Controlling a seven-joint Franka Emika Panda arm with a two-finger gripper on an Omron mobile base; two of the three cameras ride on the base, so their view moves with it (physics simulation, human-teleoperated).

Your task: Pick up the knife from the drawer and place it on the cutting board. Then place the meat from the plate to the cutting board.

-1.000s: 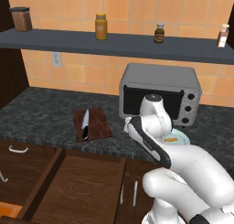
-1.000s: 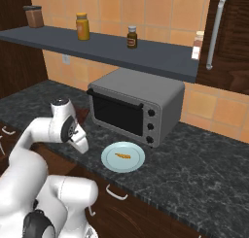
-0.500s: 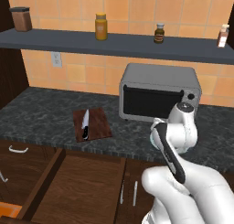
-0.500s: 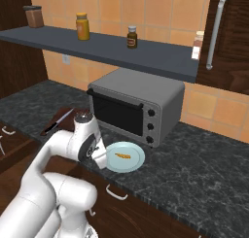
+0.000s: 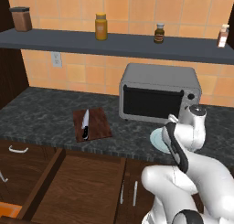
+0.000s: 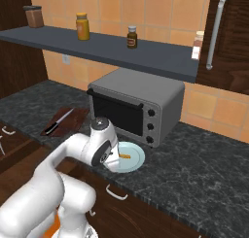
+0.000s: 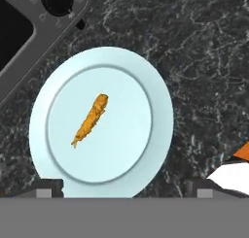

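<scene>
The knife (image 5: 85, 124) lies on the dark cutting board (image 5: 97, 125) on the counter, black handle toward the front; from the right base view the knife (image 6: 58, 121) and board (image 6: 73, 116) sit at the left. The pale plate (image 7: 146, 115) carries the small orange-tan meat (image 7: 90, 120) near its middle. My gripper (image 7: 125, 189) hovers above the plate's near edge, open, with nothing between its fingers. From the right base view, plate (image 6: 136, 159) and meat (image 6: 125, 156) show just beside my hand. The drawer (image 5: 80, 186) stands pulled out at the lower left.
A grey toaster oven (image 5: 157, 93) stands directly behind the plate. A shelf (image 5: 114, 42) with several jars runs above. Dark stone counter (image 6: 204, 164) stretches to the right of the plate. Cabinet fronts with white handles (image 5: 128, 193) lie below.
My arm has swung right, from near the cutting board to over the plate. The knife has stayed on the board and the meat on the plate.
</scene>
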